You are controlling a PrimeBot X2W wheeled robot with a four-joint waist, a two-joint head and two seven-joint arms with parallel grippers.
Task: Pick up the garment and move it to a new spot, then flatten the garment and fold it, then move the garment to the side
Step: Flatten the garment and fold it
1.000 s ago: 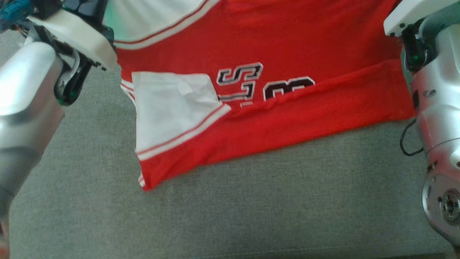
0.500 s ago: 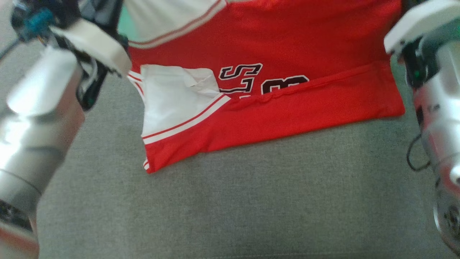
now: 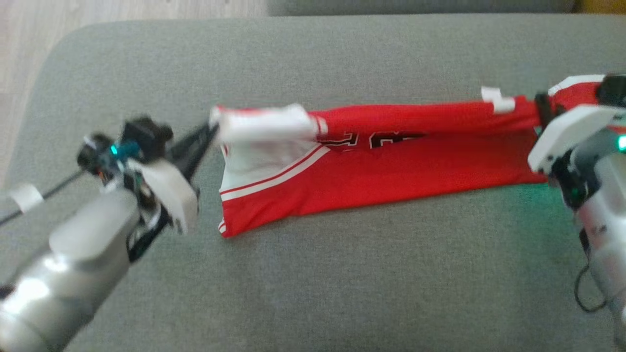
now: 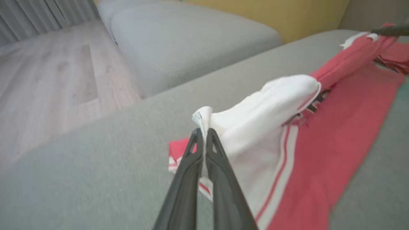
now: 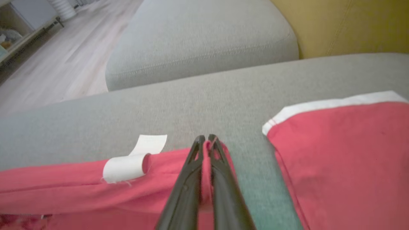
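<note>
Left gripper [image 4: 203, 131] pinches the white end of the jersey [image 3: 391, 166], and the right gripper [image 5: 204, 138] pinches its red end. Stretched between them, the jersey lies mid-way across the grey cushion [image 3: 342, 283], its long axis running left to right. Wood floor [image 4: 48, 80] lies beyond the cushion's left end.

I've got garment [image 3: 391, 166]: smooth matt cloth | sofa [image 3: 342, 274]: coarse grey weave | left gripper [image 4: 202, 131]: matt black plastic | left forearm [image 3: 73, 259], eight o'clock: glossy silver | floor [image 3: 98, 12], eleven o'clock: pale wood grain
</note>
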